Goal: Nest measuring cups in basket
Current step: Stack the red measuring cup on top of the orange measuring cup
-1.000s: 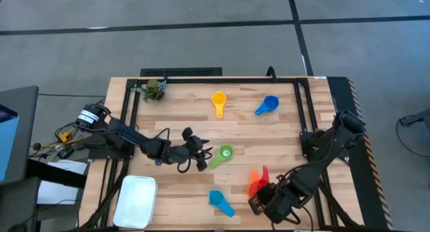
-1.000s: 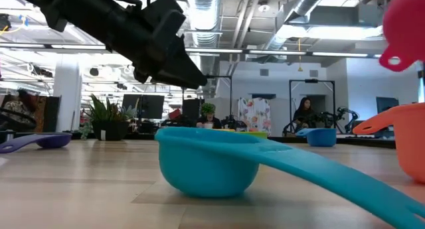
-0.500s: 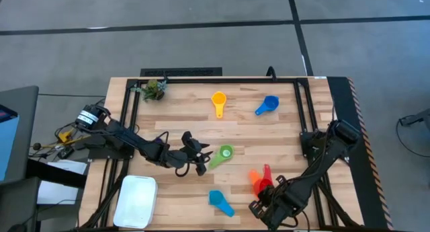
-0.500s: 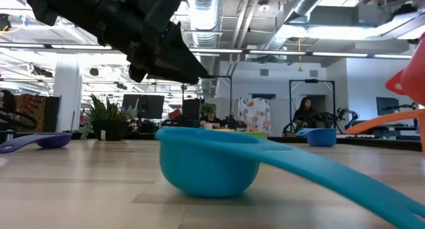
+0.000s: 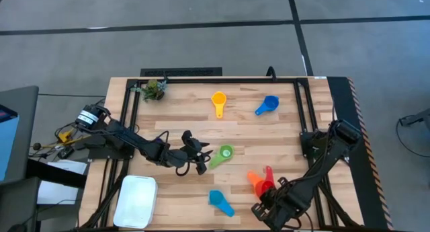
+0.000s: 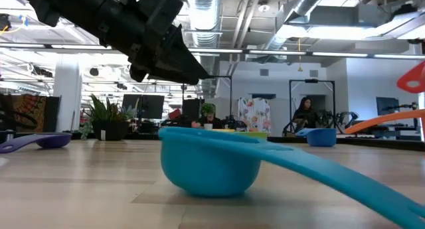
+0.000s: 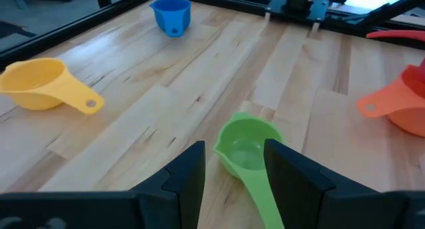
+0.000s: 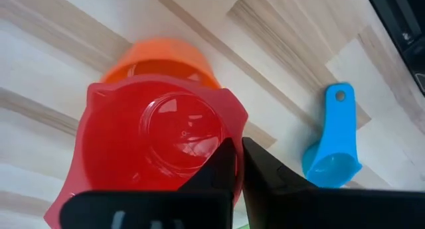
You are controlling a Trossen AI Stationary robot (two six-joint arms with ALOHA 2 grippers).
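I see the wooden table (image 5: 282, 134) with the white basket (image 5: 136, 201) at its near left corner, holding no cups. My left arm reaches across the table's middle; the left gripper (image 5: 201, 158) has its fingers spread to a narrow gap in the air short of the green cup, with nothing clamped, and the cup's handle shows between the two fingers in the left wrist view. My right arm sits at the near right edge; the right gripper (image 5: 271, 189) is pinched tight on the red cup (image 8: 156, 139), which it holds directly above the orange cup (image 8: 159, 60). I cannot tell whether the red cup touches the orange one. The light blue cup (image 5: 220, 202) lies near the front edge, between basket and right gripper. The yellow cup (image 5: 218, 101) and blue cup (image 5: 267, 105) lie toward the far side, well apart from both grippers. A small green plant clump (image 5: 154, 89) sits at the far left corner.
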